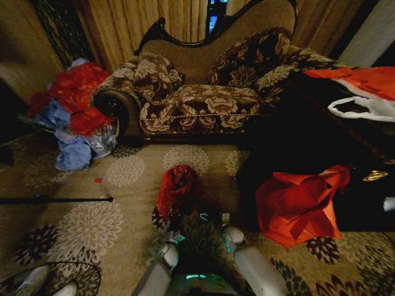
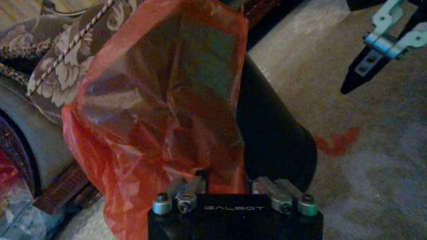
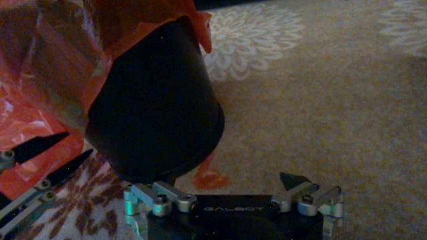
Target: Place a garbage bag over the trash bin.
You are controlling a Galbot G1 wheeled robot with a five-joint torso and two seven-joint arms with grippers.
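The garbage bag (image 1: 178, 187) is glossy deep-red plastic draped over the top of the trash bin on the carpet in front of me. In the left wrist view the garbage bag (image 2: 160, 105) hangs down one side of the black trash bin (image 2: 277, 135), whose other side is bare. My left gripper (image 1: 174, 217) is close at the bin's base, closing, its fingers by the bag's hanging edge (image 2: 230, 182). My right gripper (image 1: 213, 217) is open beside the bin's bare lower wall (image 3: 153, 120), holding nothing (image 3: 227, 185).
A patterned sofa (image 1: 203, 92) stands behind the bin. A heap of red and blue bags (image 1: 77, 111) lies at the left. A large orange-red bag (image 1: 299, 203) leans on a dark table (image 1: 321, 142) at the right. A black rod (image 1: 55, 199) lies on the carpet.
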